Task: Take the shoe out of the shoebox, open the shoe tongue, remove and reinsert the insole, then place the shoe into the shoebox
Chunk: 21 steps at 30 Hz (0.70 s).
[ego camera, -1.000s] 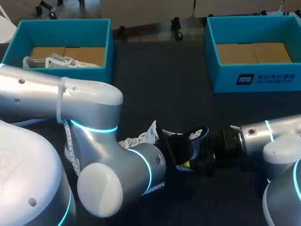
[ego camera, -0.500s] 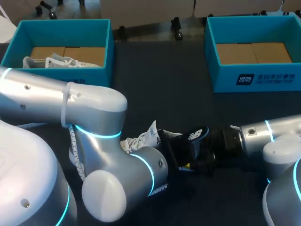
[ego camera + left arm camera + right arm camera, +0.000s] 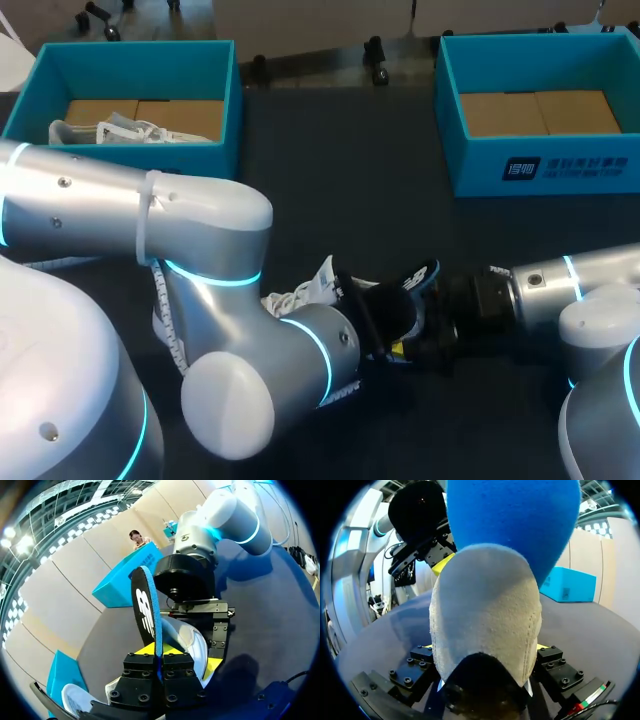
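Shoe (image 3: 487, 615) sits mid-counter (image 3: 330, 190) on the near side, its heel clamped by the right fingers (image 3: 215, 666). The left fingers (image 3: 142, 650) pinch the blue insole (image 3: 146, 611), upright on edge above it.

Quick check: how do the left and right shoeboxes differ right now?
The left shoebox holds a white shoe; the right shoebox shows only its brown cardboard floor. The right shoebox's front wall bears a black logo; the left shoebox's front is partly hidden by my left arm. Both are teal, open and at the table's far side.
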Tool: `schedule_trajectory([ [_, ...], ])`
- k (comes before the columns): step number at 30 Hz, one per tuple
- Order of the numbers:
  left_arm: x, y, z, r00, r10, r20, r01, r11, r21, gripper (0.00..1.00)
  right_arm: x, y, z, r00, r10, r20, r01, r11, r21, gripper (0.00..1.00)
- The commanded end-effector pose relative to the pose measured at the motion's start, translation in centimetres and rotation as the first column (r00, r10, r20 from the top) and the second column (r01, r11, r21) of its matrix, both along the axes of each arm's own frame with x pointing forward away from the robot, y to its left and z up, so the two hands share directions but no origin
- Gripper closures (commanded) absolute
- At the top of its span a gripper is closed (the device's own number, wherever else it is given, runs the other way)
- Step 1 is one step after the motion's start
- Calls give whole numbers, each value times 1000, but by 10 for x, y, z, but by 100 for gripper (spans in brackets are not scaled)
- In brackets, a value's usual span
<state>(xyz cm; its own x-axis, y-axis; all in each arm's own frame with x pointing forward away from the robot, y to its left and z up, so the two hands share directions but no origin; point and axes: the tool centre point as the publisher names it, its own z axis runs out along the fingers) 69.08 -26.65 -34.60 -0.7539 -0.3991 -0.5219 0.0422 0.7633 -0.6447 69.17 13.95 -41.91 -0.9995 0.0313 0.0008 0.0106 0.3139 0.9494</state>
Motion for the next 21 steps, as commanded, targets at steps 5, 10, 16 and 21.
schedule_trajectory([
  [5,7,-4,10,999,4,-44,-5,1000,-8,100,-1,1,1,1000,0,0,0,1000,-5,100],
  [10,9,-10,19,995,6,-102,-6,1000,-2,100,-1,1,1,1000,0,0,0,1000,-5,100],
  [16,6,-15,32,991,5,-133,-6,1000,-8,100,-1,1,1,1000,0,0,0,1000,-5,100],
  [21,2,-20,41,982,1,-188,0,1000,4,100,-1,1,1,1000,0,0,0,1000,-5,100],
])
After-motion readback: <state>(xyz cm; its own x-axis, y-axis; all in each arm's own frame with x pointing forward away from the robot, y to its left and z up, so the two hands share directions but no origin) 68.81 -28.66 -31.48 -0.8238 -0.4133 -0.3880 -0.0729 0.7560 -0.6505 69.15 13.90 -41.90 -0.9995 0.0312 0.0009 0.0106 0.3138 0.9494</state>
